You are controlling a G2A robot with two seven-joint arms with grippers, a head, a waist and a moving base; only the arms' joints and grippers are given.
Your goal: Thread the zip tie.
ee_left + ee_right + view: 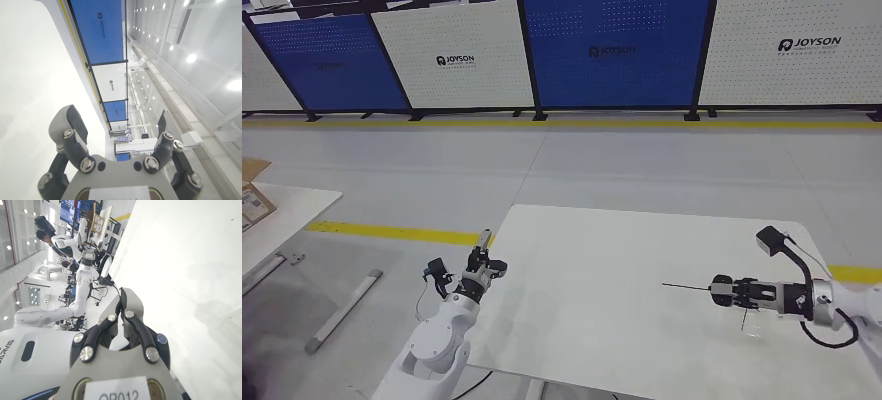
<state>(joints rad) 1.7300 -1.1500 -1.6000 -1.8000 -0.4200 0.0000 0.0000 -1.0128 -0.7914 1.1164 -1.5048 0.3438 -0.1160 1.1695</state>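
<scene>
White table (592, 320) stands on a grey floor (642, 160), with blue and white panels (612, 50) far behind. The right gripper (720, 290) is over the right side of the table. Its fingers (132, 302) are pressed tight together on a thin black zip tie (682, 287). The tie sticks out straight to the left, toward the middle of the table, and I cannot tell if it touches the top. The left gripper (482, 250) is well apart from it, at the table's left edge, pointing to the far side. Its two fingers (75, 121) are spread wide with nothing between them.
</scene>
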